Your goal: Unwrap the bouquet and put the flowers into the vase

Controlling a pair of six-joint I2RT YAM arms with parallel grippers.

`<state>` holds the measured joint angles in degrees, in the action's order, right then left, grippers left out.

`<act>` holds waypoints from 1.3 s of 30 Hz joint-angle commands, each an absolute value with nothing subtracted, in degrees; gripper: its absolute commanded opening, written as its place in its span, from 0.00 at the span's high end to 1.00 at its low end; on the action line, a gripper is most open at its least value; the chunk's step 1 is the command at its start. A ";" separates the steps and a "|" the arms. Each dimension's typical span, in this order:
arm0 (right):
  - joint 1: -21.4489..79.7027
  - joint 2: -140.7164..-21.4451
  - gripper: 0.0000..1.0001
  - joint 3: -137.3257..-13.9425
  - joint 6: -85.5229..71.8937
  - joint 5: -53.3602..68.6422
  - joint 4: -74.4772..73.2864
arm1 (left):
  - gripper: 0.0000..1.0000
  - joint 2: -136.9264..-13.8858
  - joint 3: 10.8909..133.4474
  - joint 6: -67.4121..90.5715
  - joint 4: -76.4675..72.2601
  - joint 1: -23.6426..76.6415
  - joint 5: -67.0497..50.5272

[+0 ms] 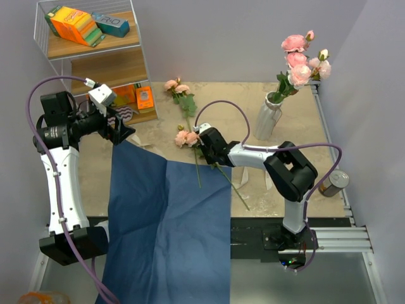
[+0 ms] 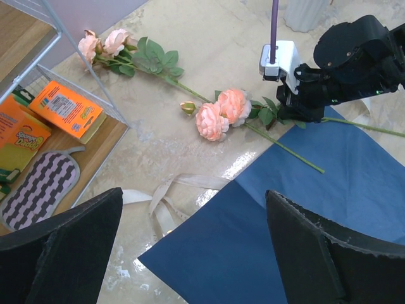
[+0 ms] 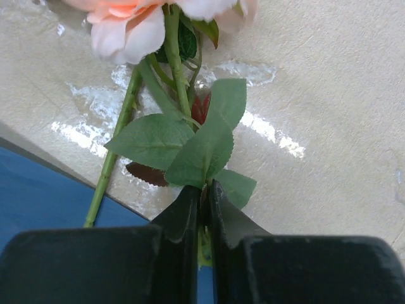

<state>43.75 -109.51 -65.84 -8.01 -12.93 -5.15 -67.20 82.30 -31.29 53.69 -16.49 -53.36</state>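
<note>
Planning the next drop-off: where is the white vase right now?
In the top view, the vase stands upright at the table's far right, already holding pink roses, right of the right gripper shut on a rose stem.

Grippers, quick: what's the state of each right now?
Left gripper: open, holding nothing.
Right gripper: fingers closed on a rose stem, among its leaves.
</note>
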 commanded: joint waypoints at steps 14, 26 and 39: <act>37.44 -98.10 1.00 -75.22 -7.65 -2.11 -7.03 | 0.01 -67.05 83.67 -30.59 51.50 -16.96 -55.55; 35.86 -82.30 1.00 -87.74 5.41 -4.37 11.20 | 0.01 -69.35 89.56 -30.15 53.35 -16.96 -56.69; 32.43 -83.58 1.00 -81.65 33.91 -23.19 50.85 | 0.01 -71.37 92.19 -30.14 54.31 -16.96 -56.34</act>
